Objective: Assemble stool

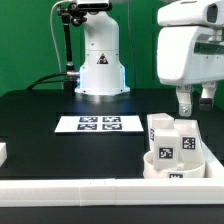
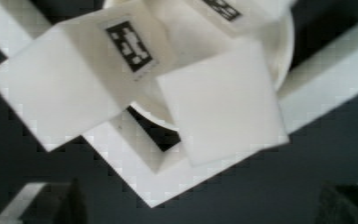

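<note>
Over on the exterior view's right, the stool parts are bunched together near the front edge of the black table. The round white seat sits low, pressed up against the white rail that runs along the table's front. Three white leg blocks stand in or on it: one towards the back, one beside it, and a smaller-looking one in front, each showing a black-and-white tag. The gripper hangs just above the blocks, its fingers pointing down, close to the top of the right-hand block; the jaws are spread. The wrist view is filled with two white leg faces, one tagged and one plain, with the curved seat rim behind them; both fingers show at the bottom corners, spread apart. Further back, the marker board lies flat on the table in front of the arm's white base.
</note>
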Robot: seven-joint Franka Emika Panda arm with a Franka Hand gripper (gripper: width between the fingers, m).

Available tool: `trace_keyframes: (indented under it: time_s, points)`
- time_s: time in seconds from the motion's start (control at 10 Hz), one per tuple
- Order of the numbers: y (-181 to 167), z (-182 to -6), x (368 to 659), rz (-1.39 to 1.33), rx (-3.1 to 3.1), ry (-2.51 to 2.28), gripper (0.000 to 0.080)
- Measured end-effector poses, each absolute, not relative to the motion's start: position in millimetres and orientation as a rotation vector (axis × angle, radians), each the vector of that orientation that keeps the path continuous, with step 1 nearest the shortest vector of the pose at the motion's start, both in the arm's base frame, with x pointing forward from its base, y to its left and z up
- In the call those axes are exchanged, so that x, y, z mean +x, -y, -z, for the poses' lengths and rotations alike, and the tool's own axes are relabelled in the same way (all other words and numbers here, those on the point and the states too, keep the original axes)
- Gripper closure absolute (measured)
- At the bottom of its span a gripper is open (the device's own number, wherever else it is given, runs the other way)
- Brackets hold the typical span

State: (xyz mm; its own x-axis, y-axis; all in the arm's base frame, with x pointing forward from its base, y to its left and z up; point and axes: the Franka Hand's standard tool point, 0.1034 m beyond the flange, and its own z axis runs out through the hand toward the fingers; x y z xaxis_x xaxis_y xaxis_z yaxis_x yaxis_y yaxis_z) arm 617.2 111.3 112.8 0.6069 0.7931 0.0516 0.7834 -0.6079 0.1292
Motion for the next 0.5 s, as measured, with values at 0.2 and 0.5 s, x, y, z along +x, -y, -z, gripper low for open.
trace_keyframes:
  time_s: [0.2, 0.5]
  points:
    - [-108.5, -111.4, 617.4, -0.136, 2.630, -1.493, 0.0150]
    - [-107.0, -104.9, 616.3, -0.109, 2.584, -1.554, 0.0150]
